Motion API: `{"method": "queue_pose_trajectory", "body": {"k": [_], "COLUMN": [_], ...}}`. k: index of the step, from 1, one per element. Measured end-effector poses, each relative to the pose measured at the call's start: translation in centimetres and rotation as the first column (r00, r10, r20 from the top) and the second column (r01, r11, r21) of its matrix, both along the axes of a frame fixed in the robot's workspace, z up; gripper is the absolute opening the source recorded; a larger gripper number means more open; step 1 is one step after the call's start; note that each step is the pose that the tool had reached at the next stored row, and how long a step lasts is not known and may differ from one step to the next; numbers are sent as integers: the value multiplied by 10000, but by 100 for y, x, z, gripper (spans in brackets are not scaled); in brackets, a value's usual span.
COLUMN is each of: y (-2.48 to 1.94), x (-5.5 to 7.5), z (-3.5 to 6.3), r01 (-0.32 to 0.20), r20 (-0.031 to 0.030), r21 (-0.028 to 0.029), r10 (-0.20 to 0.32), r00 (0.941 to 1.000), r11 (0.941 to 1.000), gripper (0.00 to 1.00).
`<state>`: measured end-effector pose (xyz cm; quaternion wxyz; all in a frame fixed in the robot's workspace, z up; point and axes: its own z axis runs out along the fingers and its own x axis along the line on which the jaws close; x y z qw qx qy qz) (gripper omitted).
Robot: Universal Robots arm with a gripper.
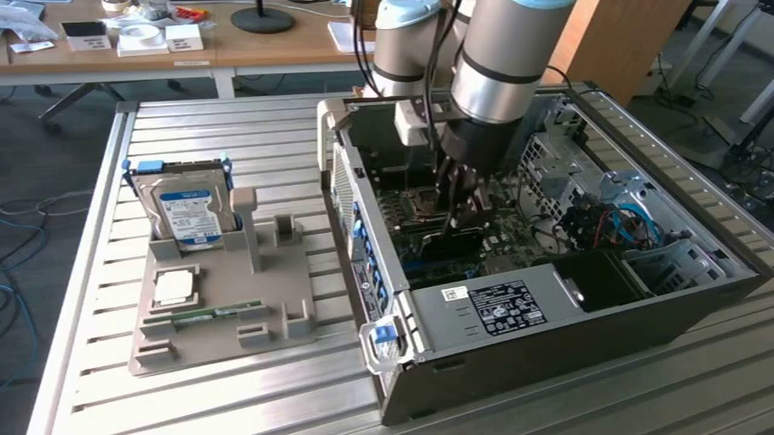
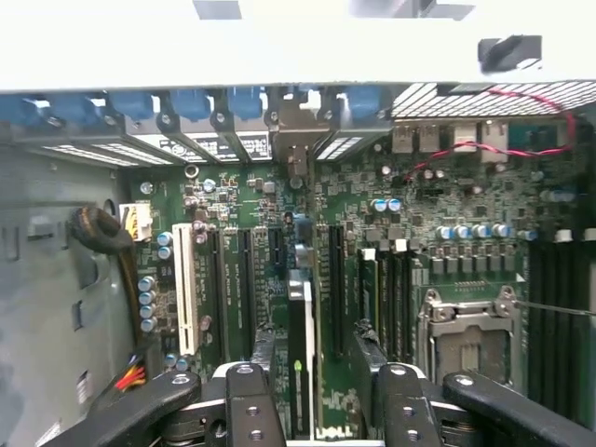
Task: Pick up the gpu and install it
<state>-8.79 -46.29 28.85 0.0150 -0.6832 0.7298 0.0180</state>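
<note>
The end effector (image 2: 317, 396) is inside the open computer case (image 1: 581, 313), with its fingers (image 2: 250, 405) spread apart on either side of the gpu (image 2: 300, 354), not clamping it. The gpu stands on edge in a slot of the motherboard (image 2: 438, 200), between the black expansion slots. On the tabletop (image 1: 217, 118), a grey fixture (image 1: 224, 313) carries the hard drive (image 1: 188, 213).

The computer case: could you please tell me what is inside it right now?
Inside the computer case lies the green motherboard, with the gpu standing on edge in a slot between the open gripper fingers. The card's lower edge and its slot are covered.
</note>
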Motion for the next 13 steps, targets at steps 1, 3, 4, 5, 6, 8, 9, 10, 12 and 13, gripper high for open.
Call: {"method": "queue_pose_trajectory", "body": {"k": [1,3,4,5,6,8,9,10,12,13], "y": [2,6,8,9,9,9,9,9,13,14], "x": [0,0,0,0,0,0,0,0,-1,0], "z": [28,79,95,102,102,102,102,103,122,138], "r01": [0,-1,-1,0,0,0,0,0,2,1], "r20": [2,6,7,8,9,9,9,8,6,6], "r21": [-2,-3,-6,-13,-17,-17,-18,-19,-40,-47], "r10": [0,1,1,0,0,0,0,0,-2,-1], "r00": [10000,10000,10000,10000,10000,10000,10000,10000,10000,10000], "r11": [10000,10000,10000,10000,10000,10000,10000,10000,10000,10000], "gripper": [46,46,46,46,46,46,46,46,46,46]}}
